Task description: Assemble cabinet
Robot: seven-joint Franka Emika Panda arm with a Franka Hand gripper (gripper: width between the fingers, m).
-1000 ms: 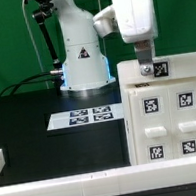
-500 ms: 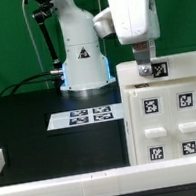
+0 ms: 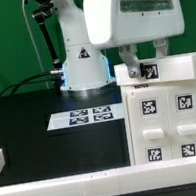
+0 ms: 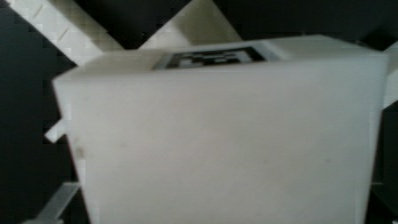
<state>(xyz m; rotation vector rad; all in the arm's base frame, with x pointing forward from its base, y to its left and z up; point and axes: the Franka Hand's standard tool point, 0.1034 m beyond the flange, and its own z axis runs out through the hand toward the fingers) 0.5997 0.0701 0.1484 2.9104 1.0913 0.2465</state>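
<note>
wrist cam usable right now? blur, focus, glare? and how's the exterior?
Wrist view: soft and out of focus, the cabinet fills the frame as near-featureless white, the tag smeared and unreadable. Exterior view: sharper, evenly lit, no strong glare; tags on the cabinet and the marker board stay crisp; the gripper partly blocks the cabinet's upper edge.

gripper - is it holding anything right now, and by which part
Yes, the cabinet's tagged top piece, by its sides. The gripper sits down at the top edge of the cabinet, by the tagged top piece, with its fingers closed on it.
</note>
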